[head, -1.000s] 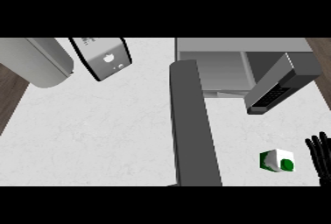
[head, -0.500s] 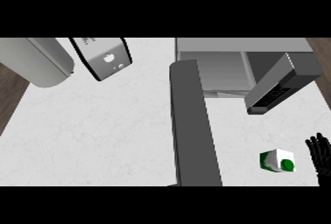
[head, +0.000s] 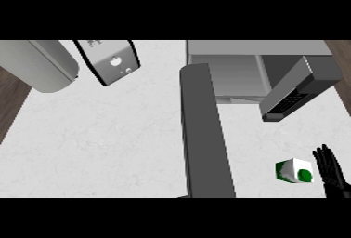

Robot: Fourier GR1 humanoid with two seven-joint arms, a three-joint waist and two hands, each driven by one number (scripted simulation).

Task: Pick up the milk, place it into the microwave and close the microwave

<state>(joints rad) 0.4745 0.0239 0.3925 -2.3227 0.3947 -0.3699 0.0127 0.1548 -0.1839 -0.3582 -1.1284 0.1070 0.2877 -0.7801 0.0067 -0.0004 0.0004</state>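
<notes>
I see a white, faintly grey-marbled stone counter (head: 103,139) with dark brown wood floor at its far left edge. The small white milk carton (head: 295,170) at near right has green sides and a green round cap. Beside it my black right hand (head: 331,173). The grey metal microwave (head: 233,69) at far right has a dark grey open door (head: 204,135) and black keypad panel (head: 291,100).

A white, faintly marbled table (head: 103,139) fills most of the view. At its top left a large grey rounded cylinder (head: 37,65) lies tilted, reaching past the table's edge. Just beside it, to the right, stands a slanted grey appliance (head: 109,62) with a black rim. Dark wooden floor (head: 10,93) shows at left.
</notes>
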